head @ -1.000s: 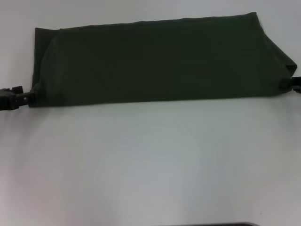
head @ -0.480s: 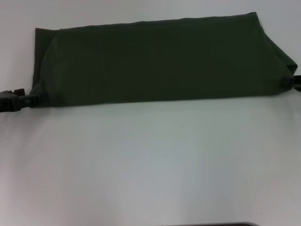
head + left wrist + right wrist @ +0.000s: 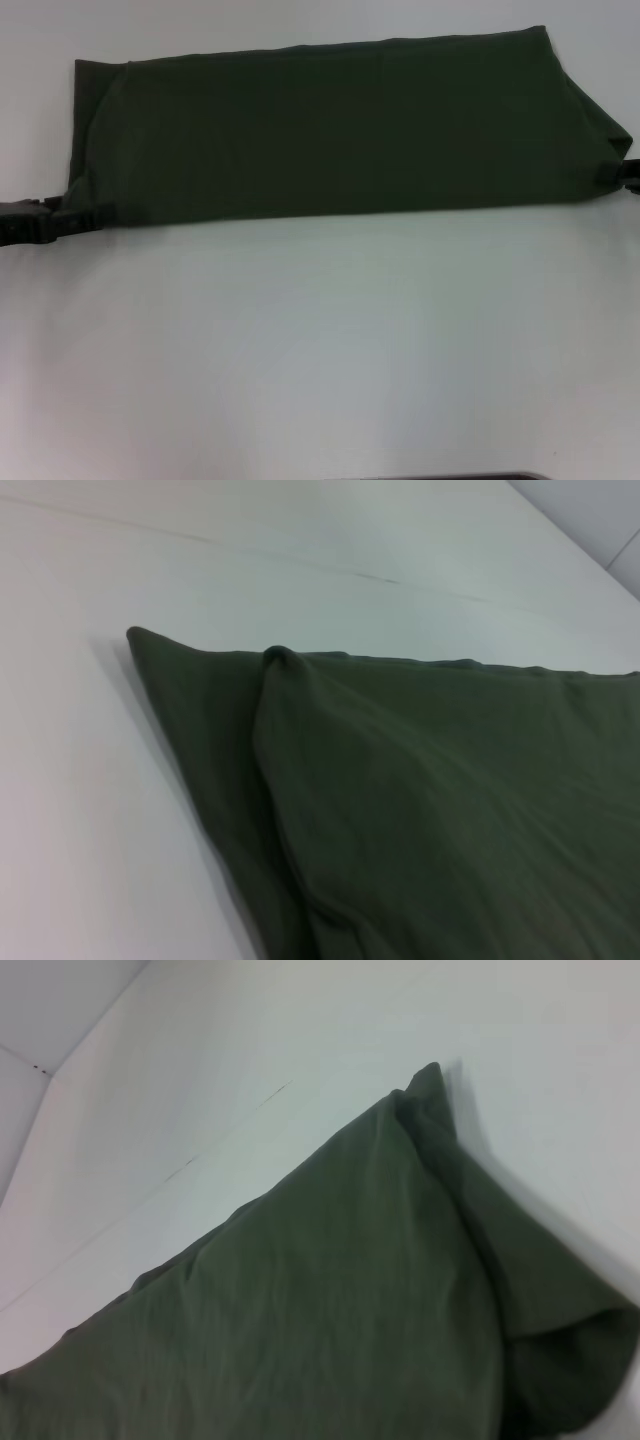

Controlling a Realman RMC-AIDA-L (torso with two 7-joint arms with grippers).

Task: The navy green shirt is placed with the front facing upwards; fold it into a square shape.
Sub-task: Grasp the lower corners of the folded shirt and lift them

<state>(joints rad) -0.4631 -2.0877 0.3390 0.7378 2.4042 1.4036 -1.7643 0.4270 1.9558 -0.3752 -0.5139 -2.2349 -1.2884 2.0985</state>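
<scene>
White desk [image 3: 320, 350]: broad plain surface, bearing the navy green shirt [image 3: 340, 130] across its far half, folded into a long dark band running left to right, lettering not visible. Left claw [image 3: 85, 215]: at the band's near left corner, low on the desk, touching the cloth edge; whether it grips the fabric cannot be told. Right claw [image 3: 618, 175]: at the near right corner against bunched cloth, mostly out of view, its opening likewise impossible to tell.
</scene>
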